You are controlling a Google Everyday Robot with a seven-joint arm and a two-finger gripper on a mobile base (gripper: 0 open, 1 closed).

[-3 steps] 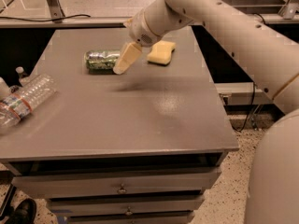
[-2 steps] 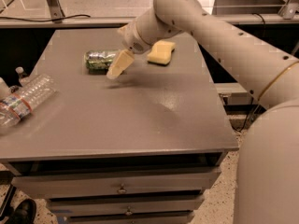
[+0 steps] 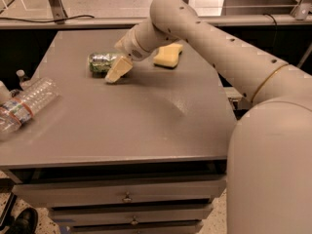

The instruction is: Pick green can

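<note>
The green can [image 3: 100, 62] lies on its side on the bench [image 3: 146, 126], toward 11 o'clock from the middle of the top, its length running left to right. My hand [image 3: 117, 71] is at the can's 3 o'clock end, low over the bench and angled down toward 7 o'clock. It covers the can's right end. I cannot tell whether it touches the can, but it is still open and closing. My arm [image 3: 209, 35] stretches across from 4 o'clock. A yellow sponge [image 3: 168, 56] sits toward 1 o'clock, just beyond my wrist and apart from the can. A clear plastic bottle [image 3: 27, 104] lies on its side at 9 o'clock, at the bench's left edge, well apart from the can.
</note>
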